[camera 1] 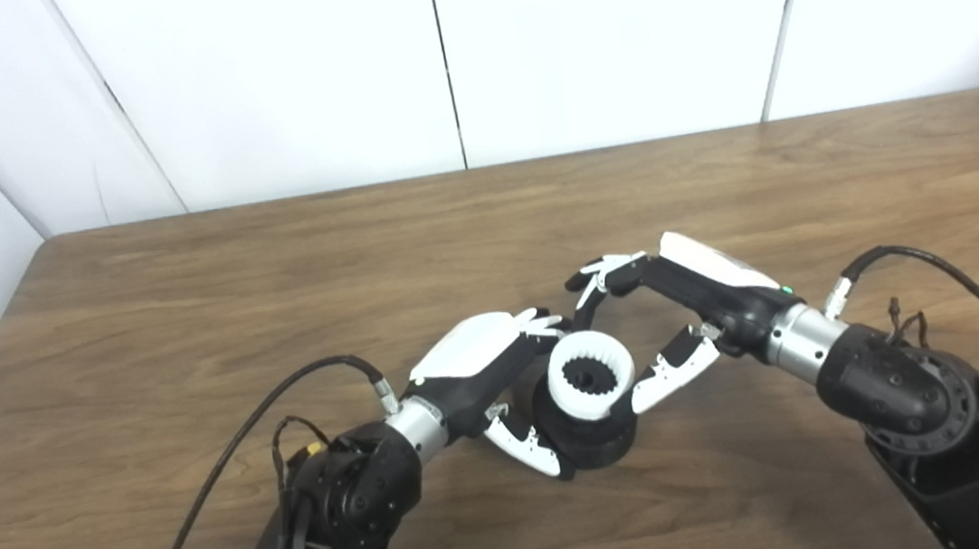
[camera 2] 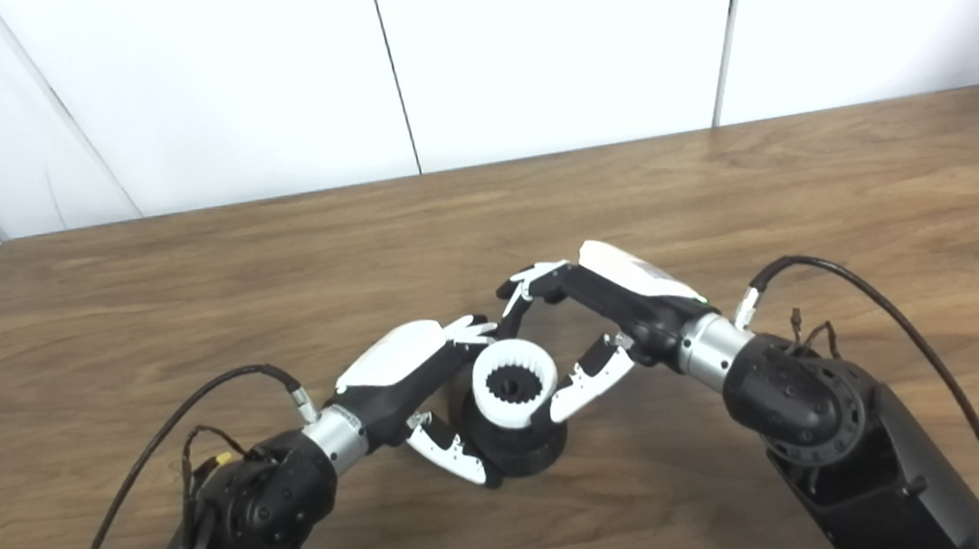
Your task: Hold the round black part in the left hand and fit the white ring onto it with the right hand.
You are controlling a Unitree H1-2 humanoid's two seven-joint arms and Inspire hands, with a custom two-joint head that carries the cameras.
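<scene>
The round black part (camera 1: 597,447) is held near the table's front middle, tilted toward me, with my left hand (camera 1: 483,368) shut on it: fingers behind it, thumb (camera 1: 526,448) under its left side. The white ring (camera 1: 562,390), toothed on the inside, sits on the black part's upper end. My right hand (camera 1: 687,295) comes in from the right and closes on the ring, with its thumb (camera 1: 672,371) against the ring's right edge and its fingers (camera 1: 601,276) arched over the far side. In the right eye view the ring (camera 2: 486,393) shows the black core through its hole.
The wooden table (camera 1: 183,298) ends at white wall panels (camera 1: 296,76) behind and at its left edge. Black cables (camera 1: 227,457) loop out from both wrists over the tabletop.
</scene>
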